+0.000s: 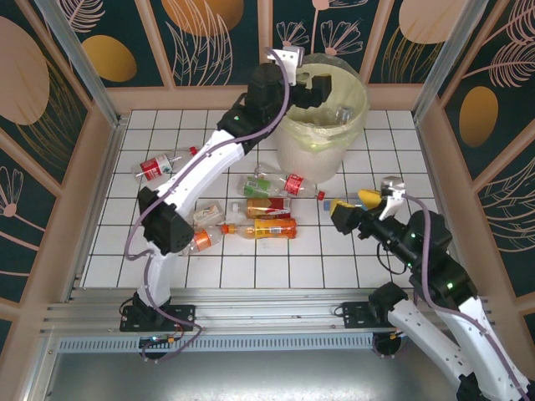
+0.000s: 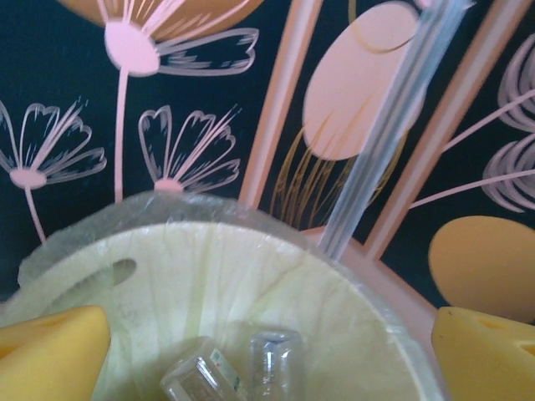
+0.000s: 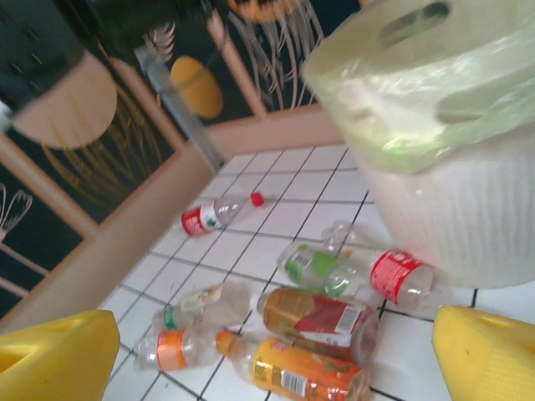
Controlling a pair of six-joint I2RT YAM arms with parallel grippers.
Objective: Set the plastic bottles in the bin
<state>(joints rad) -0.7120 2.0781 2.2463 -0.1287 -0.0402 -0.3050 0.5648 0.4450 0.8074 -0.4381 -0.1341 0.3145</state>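
Observation:
The bin (image 1: 292, 146) is a white bucket with a pale yellow-green bag, standing at the back of the table. My left gripper (image 1: 323, 88) hangs open over its mouth with nothing between its yellow fingers (image 2: 52, 351). Below it, two clear plastic bottles (image 2: 276, 363) lie inside the bin (image 2: 209, 267). Several more bottles lie on the tiles: a green-labelled one (image 1: 263, 184), a red-labelled one (image 1: 297, 185), an amber one (image 1: 267, 203) and an orange one (image 1: 269, 227). My right gripper (image 1: 354, 200) stands open just right of this cluster (image 3: 322, 317), holding nothing.
A red-labelled bottle (image 1: 159, 165) lies alone at the far left near the wooden wall. Two clear bottles (image 1: 206, 227) lie beside the left arm's elbow. The left arm spans the table diagonally. Wooden rails (image 1: 100, 184) fence the tiled surface.

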